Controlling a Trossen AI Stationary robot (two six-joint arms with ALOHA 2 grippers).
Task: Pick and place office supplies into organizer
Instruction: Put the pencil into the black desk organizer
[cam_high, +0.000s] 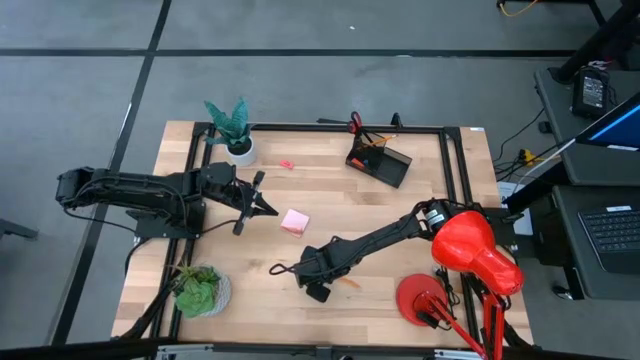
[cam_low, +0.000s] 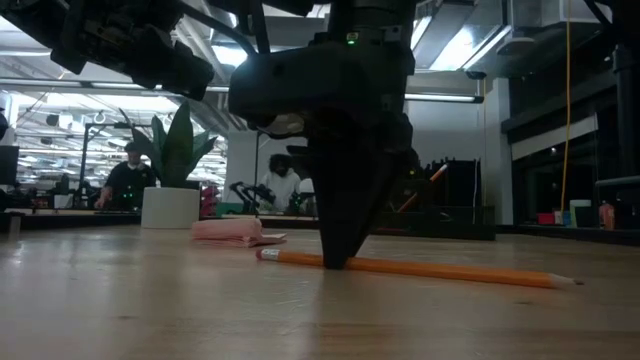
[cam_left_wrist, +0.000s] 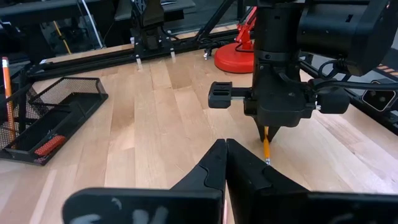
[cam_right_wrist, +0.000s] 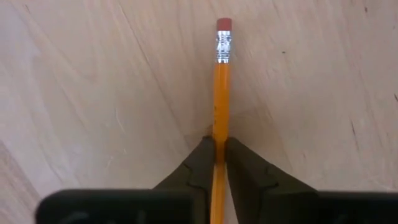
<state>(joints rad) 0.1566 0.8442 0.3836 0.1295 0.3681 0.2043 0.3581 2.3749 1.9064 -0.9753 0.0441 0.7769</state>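
Note:
An orange pencil (cam_low: 450, 270) lies flat on the table in front of centre, its eraser end (cam_right_wrist: 224, 26) showing in the right wrist view. My right gripper (cam_right_wrist: 219, 152) stands over it, pointing down, shut on it. The pink sticky-note pad (cam_high: 294, 221) lies flat at mid-table. A tiny red eraser (cam_high: 286, 164) lies near the far edge. The black organizer (cam_high: 378, 160) stands at the far side with red-handled scissors (cam_high: 355, 122) and a pencil (cam_left_wrist: 6, 87) upright in it. My left gripper (cam_left_wrist: 225, 146) is shut, left of the pad, touching nothing. My right gripper pinches the orange pencil's shaft (cam_right_wrist: 219, 134) between its two fingers, about a quarter of its length from the eraser end. The fingers (cam_low: 335, 250) come from above, pointing down, and lie across the pencil. The pencil rests level on the table along its length.
A plant in a white pot (cam_high: 235, 135) stands at the far left and a second potted plant (cam_high: 200, 290) at the near left. The red desk lamp (cam_high: 470, 255) stands at the near right. Bare wood lies between the pencil and the organizer.

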